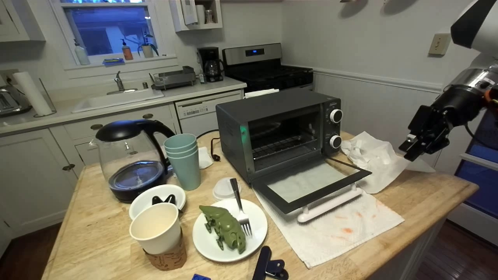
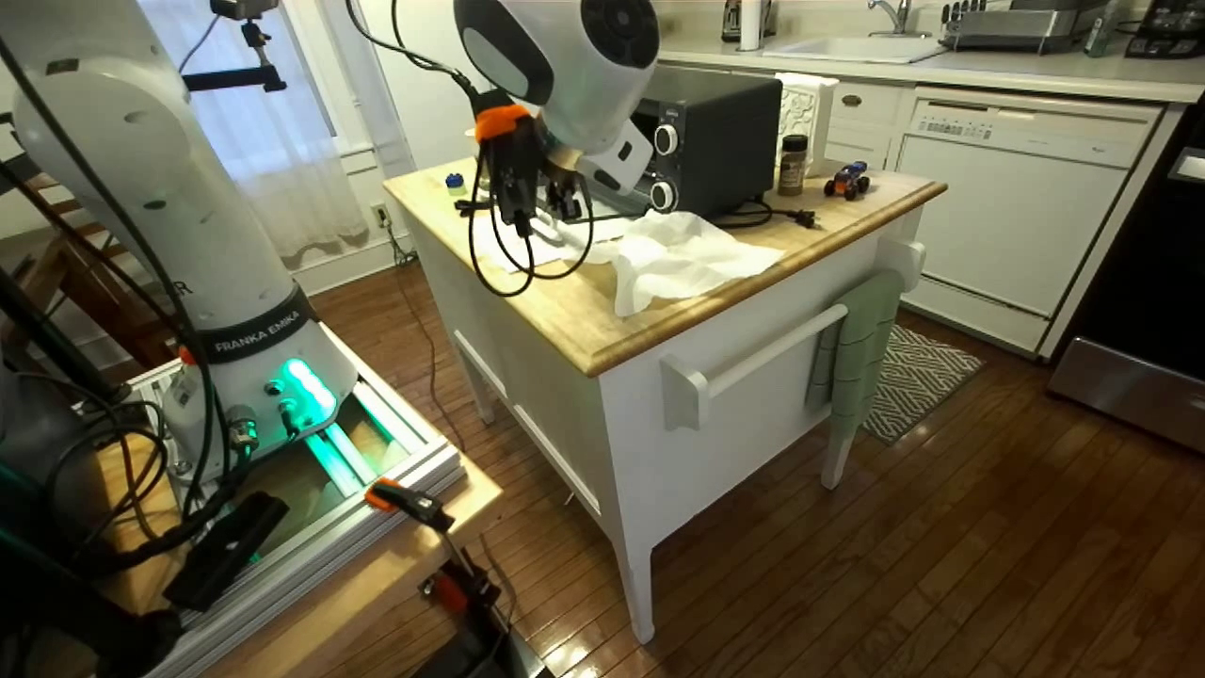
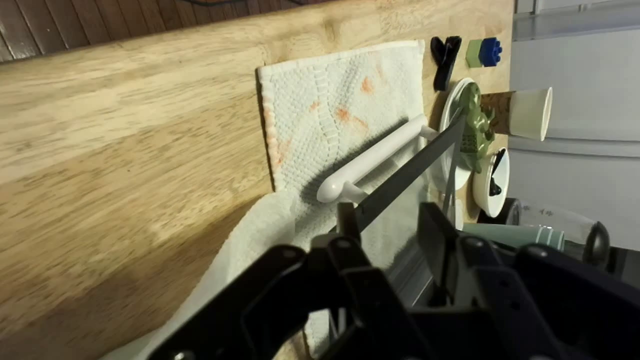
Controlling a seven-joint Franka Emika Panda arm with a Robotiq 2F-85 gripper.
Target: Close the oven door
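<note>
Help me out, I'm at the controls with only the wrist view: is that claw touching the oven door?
Observer: No. In an exterior view there is a visible gap between the gripper and the door.
Visitor: Good to know. What's inside, behind that glass flap?
Observer: In an exterior view, a wire rack shows inside the oven; deeper in, it is too dark to tell.
Visitor: And does anything stand at the back, where I can't see?
Observer: Yes, a jar stands near the oven's back, in an exterior view.
</note>
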